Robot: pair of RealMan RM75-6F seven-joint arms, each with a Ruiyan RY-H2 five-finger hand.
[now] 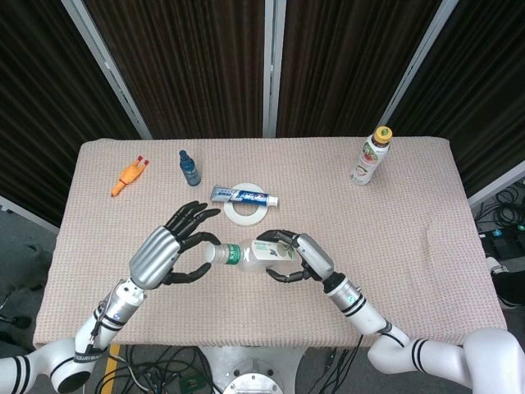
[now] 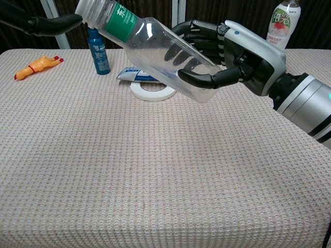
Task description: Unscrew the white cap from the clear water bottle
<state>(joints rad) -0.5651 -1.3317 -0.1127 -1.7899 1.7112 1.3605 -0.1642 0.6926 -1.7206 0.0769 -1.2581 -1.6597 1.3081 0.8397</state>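
Observation:
My right hand (image 1: pixel 301 258) grips the clear water bottle (image 1: pixel 256 253) by its lower body and holds it tilted above the table, neck pointing left. The bottle (image 2: pixel 155 49) has a green label, and its white cap (image 2: pixel 86 8) sits at the upper left of the chest view. My left hand (image 1: pixel 168 250) is at the cap (image 1: pixel 212 251) with its fingers spread, some above it and the thumb below. In the chest view one dark finger (image 2: pixel 49 23) of that hand reaches to just beside the cap. I cannot tell whether it touches.
An orange rubber chicken (image 1: pixel 130 176), a small blue bottle (image 1: pixel 189 167), a toothpaste tube (image 1: pixel 244 195) and a white ring (image 1: pixel 247 212) lie at the back left. A yellow-capped drink bottle (image 1: pixel 371 155) stands at the back right. The beige cloth (image 2: pixel 155 175) lies bare in front.

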